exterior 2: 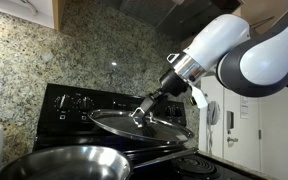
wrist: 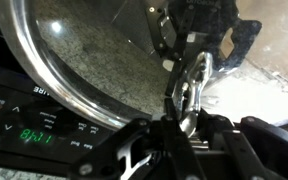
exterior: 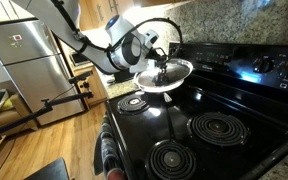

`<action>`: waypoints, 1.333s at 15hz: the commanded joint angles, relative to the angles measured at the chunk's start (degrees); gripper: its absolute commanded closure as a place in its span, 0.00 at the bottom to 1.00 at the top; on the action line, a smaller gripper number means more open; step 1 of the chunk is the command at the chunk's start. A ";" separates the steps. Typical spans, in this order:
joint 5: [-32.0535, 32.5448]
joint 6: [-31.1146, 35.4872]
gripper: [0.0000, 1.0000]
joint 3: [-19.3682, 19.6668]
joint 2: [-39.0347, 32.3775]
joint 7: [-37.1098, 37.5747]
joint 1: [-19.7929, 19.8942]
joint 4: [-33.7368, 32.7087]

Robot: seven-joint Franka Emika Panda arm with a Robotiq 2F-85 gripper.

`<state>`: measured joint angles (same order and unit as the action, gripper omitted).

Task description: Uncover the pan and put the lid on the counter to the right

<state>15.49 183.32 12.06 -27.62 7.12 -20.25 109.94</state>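
Pan sits low at the left in an exterior view, uncovered. Next we see the lid held in the air above the black stove, pinched at its centre by the closed gripper, whose arm reaches in from the right.

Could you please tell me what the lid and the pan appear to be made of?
The lid looks like polished metal, since the gripper is reflected in it, with a bright, mirror-like metal rim. The pan looks like polished steel or similar metal: silver, glossy, with reflections across its inside.
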 commanded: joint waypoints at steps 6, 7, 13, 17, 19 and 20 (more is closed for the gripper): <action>-0.29 -0.32 0.96 2.69 4.18 0.41 0.49 1.68; -0.49 -0.18 0.96 2.49 4.30 0.40 0.97 1.95; -1.61 0.38 0.96 2.82 4.74 0.78 2.94 3.26; -2.33 0.67 0.96 3.05 5.18 1.06 4.43 4.60; -2.73 1.40 0.96 3.55 5.70 1.31 4.80 5.94; -2.92 1.95 0.96 4.20 6.01 1.53 4.68 6.77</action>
<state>13.19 183.45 14.96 -25.69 7.39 -15.33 112.92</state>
